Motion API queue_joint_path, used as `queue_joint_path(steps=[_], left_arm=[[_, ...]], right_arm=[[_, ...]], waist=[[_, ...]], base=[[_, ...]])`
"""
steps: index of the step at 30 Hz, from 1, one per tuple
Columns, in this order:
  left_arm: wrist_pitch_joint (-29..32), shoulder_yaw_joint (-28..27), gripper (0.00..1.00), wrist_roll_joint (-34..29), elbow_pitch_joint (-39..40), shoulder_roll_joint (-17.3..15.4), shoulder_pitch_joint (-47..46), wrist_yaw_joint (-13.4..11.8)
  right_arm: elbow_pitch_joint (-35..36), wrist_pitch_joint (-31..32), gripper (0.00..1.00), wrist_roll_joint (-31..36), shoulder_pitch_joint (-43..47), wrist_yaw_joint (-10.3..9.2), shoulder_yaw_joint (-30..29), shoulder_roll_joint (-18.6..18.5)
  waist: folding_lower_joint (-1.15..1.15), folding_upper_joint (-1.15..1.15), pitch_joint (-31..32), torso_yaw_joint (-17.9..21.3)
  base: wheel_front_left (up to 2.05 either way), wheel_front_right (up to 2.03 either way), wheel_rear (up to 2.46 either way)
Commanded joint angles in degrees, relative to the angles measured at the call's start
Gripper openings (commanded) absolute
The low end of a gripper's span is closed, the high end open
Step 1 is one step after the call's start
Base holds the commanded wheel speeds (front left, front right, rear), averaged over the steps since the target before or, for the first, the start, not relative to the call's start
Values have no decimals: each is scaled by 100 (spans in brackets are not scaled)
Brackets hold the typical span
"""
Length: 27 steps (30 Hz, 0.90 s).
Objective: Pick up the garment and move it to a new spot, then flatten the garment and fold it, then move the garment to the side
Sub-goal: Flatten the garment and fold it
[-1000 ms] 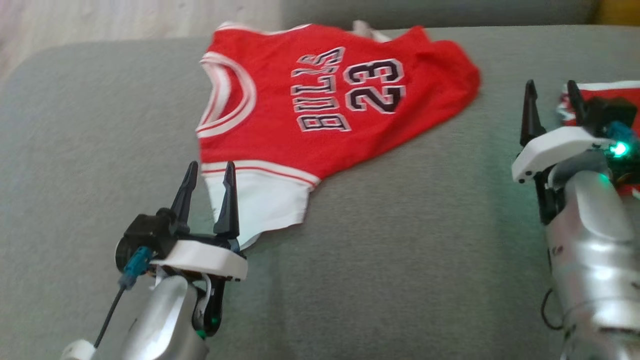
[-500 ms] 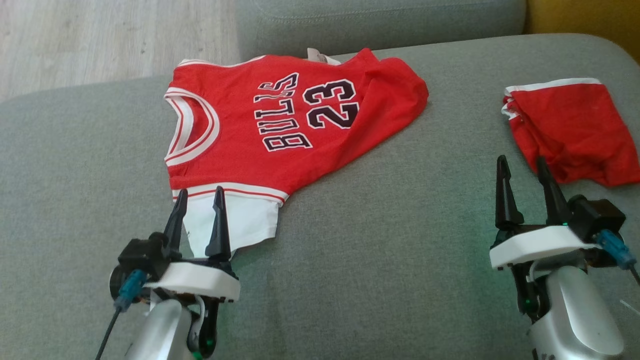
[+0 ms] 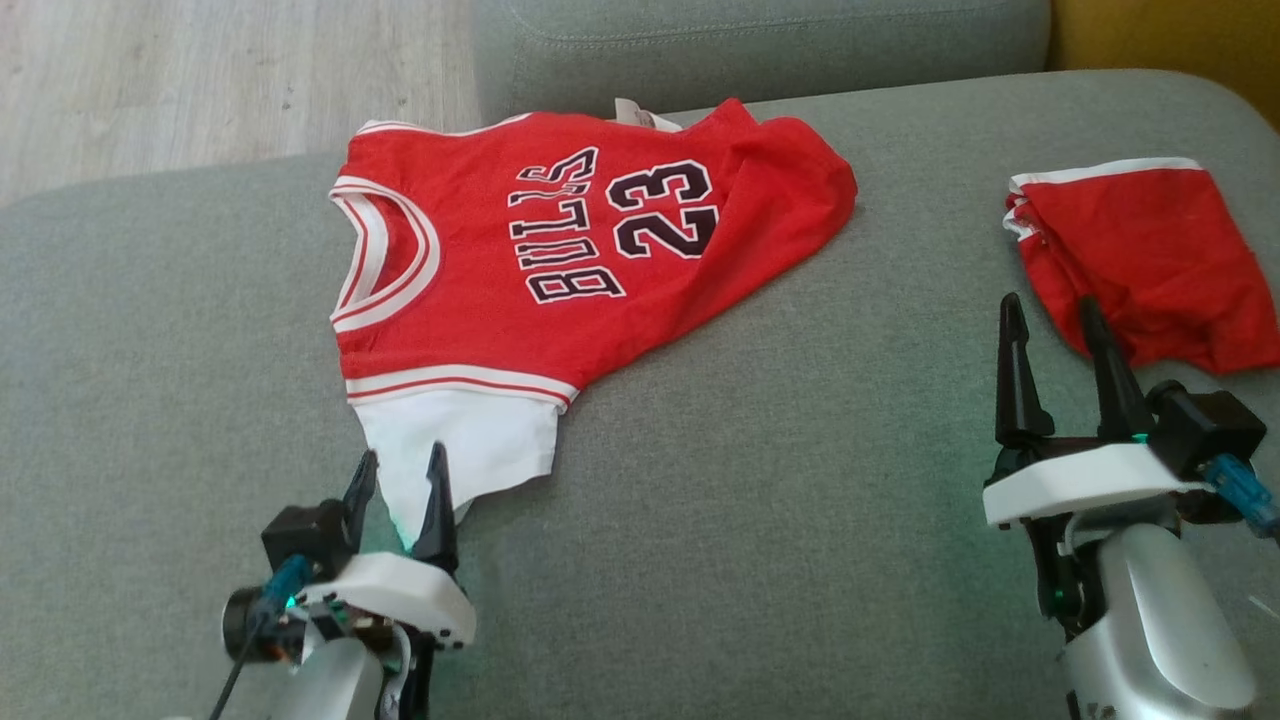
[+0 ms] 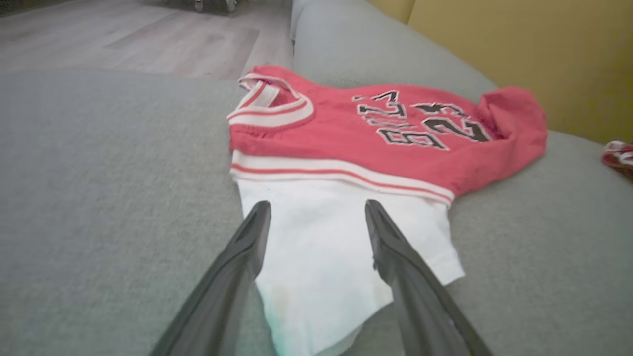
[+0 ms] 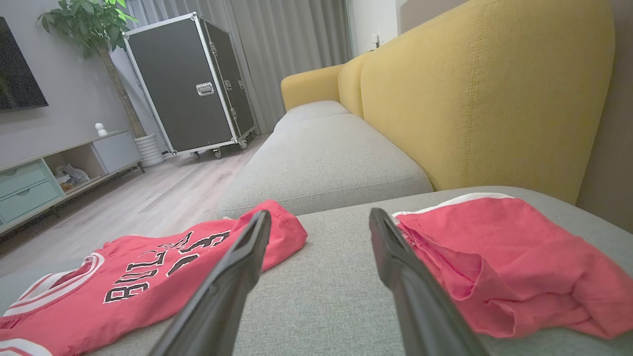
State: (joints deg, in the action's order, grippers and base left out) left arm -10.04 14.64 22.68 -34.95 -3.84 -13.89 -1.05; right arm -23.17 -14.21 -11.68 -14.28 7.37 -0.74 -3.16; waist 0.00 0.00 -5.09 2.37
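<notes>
one jersey [image 3: 600, 230]: red, "bulls 23" lettering, spread on the grey sofa cushion [image 3: 800, 450], collar toward the robot's left, white sleeve [image 3: 470, 440] nearest the robot.
left claw [image 3: 402, 452]: fingers wide apart, holding nothing; tips over the white sleeve's near end; contact cannot be told.
right claw [image 3: 1050, 300]: fingers wide apart, empty, over bare cushion, just beside the red shorts [image 3: 1150, 260].
red shorts: crumpled, well apart from the jersey, on the same cushion.
beyond: wooden floor [image 3: 200, 80] past the cushion's far edge, yellow backrest [image 5: 470, 89] behind the shorts.
</notes>
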Motion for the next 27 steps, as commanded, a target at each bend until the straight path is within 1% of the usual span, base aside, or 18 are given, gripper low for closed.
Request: queue_joint_path(steps=[1,8,10,17,18,19,22,27], left_arm=[[18,-215,100,-24,102,-102,-210,-59],[398,-249,100,-56,-308,-221,-341,-365],[535,-207,100,-44,-399,-223,-366,-346],[1185,-70,100,89,-765,-244,-431,-143],[1260,-38,53,98,-799,-252,-434,-96],[1290,-19,0,102,-811,-265,-443,-63],[1169,-36,0,111,-768,-332,-477,-36],[652,-209,0,139,-570,-420,-521,-181]], right_arm=[[204,-78,100,-32,-32,12,131,28],[241,-78,100,-95,-76,12,158,28],[251,-78,100,-114,-81,12,154,28],[306,-79,100,-163,-124,12,167,28],[313,-79,100,-169,-128,12,154,28],[316,-79,100,-172,-131,12,143,28],[311,-79,100,-166,-128,12,113,28],[230,-79,100,-127,-108,12,74,28]], waist=[[0,0,-16,-2],[0,0,-140,31],[0,0,-182,44],[0,0,-322,128],[0,0,-334,135],[0,0,-344,142],[0,0,-344,146],[0,0,-256,98]], base=[[0,0,0],[0,0,0],[0,0,0],[0,0,0],[0,0,0],[0,0,0],[0,0,0],[0,0,0]])
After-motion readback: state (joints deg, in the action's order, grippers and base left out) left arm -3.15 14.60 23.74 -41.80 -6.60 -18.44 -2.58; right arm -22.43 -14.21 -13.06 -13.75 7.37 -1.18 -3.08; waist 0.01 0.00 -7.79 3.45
